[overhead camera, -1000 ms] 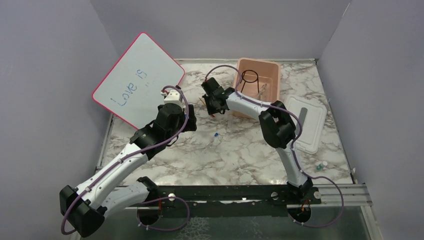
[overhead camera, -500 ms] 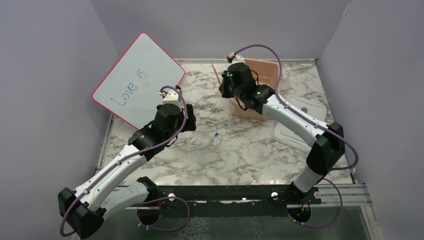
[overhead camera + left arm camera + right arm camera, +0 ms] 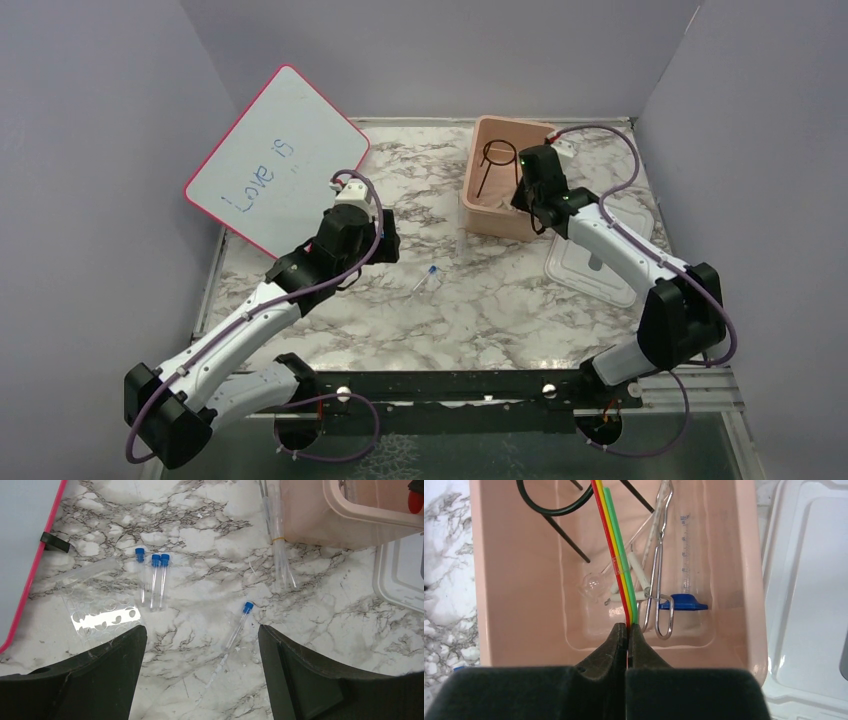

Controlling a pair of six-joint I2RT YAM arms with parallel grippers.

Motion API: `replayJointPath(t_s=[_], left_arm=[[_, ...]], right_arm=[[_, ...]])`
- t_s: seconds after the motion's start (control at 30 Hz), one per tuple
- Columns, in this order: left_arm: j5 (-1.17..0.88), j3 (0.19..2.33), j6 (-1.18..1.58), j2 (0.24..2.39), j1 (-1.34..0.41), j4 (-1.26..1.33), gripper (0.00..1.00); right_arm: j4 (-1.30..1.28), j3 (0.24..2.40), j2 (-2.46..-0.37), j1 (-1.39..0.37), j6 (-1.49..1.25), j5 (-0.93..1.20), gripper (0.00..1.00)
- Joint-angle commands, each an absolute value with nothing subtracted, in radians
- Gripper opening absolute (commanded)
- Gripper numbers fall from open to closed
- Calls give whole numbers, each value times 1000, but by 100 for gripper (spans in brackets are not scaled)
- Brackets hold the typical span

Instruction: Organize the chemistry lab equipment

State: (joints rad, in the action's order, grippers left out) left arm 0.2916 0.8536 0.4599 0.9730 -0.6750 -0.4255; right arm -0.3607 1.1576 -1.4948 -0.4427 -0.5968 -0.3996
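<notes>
1. Your right claw [image 3: 628, 630] is clenched on the near end of a thin bundle of red, yellow and green rods [image 3: 616, 550], and it hangs over the pink tub [image 3: 479, 580].
2. This is the relation to mind: the rods run straight away from the claw, and their long axis follows the tub's length. The tub floor lies directly beneath them. Judged from here, lowering and letting go should drop them in lengthwise.
3. The far ends of the rods pass over the black ring stand [image 3: 566, 540]. The metal tongs [image 3: 656, 555] and a measuring cylinder [image 3: 686, 545] lie just to the right of their line. Expect the rods to land across those pieces, not flat on the floor.
4. The tub's white lid [image 3: 809, 580] sits on the worktop [image 3: 310, 600] beside the tub, on its right.
5. Your left claw [image 3: 200, 630] is released, with its jaws spread wide above the marble.
6. A lone vial [image 3: 239, 625] with a blue cap lies just ahead of the left claw, between the finger lines. It lies on a slant, with the cap at the far right end.
7. Three vials [image 3: 154, 580] lie side by side further left, next to a clear rack [image 3: 97, 610] by the whiteboard [image 3: 20, 540].
8. A bundle of clear tubes [image 3: 280, 545] rests against the tub's outer wall.
9. The left arm is the nearer one for the vials, rack and tubes. The right arm owns the tub drop.
</notes>
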Motion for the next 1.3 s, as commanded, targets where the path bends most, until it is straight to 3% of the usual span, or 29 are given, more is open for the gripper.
replayJointPath(t_s=[0.0, 0.23, 0.43, 0.77, 0.97, 1.1, 1.27], left_arm=[[243, 876, 467, 991, -672, -388, 85], [218, 883, 462, 1016, -673, -390, 85], [223, 885, 456, 1030, -673, -390, 85], [243, 898, 440, 1054, -671, -376, 85], [259, 884, 442, 1047, -671, -366, 85], [271, 879, 442, 1043, -670, -362, 85], [298, 872, 448, 1037, -668, -359, 85]], right_arm=[[-348, 1162, -1545, -406, -661, -429, 1], [-342, 1247, -1666, -342, -649, -374, 12], [-349, 1283, -1668, -340, -622, -351, 31], [-388, 1306, -1557, -350, -514, -205, 35], [-400, 1283, -1483, -477, -462, -204, 38], [-410, 1255, -1447, -599, -462, -281, 46], [-384, 1174, -1435, -730, -517, -365, 47]])
